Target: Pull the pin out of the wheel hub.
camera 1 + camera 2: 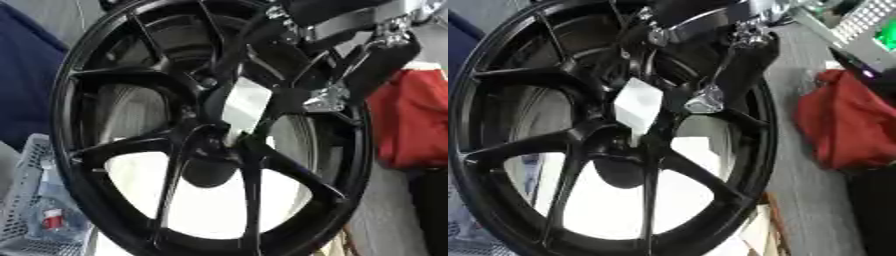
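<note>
A black wheel [210, 135] fills the view, its hub [210, 150] near centre. A white pin [245, 102] stands at the hub's 1 o'clock. The right hand [328, 97] at 2 o'clock reaches it; whether the fingers are closed I cannot tell.

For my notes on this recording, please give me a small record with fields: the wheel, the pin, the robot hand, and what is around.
wheel: black spoked wheel hub, fills the view
pin: white block-shaped piece at the hub centre, not yet out
right hand: comes from upper right, beside the white piece; grip cannot be told
left hand: not seen
around: red cloth at right, pale basket lower left
</note>
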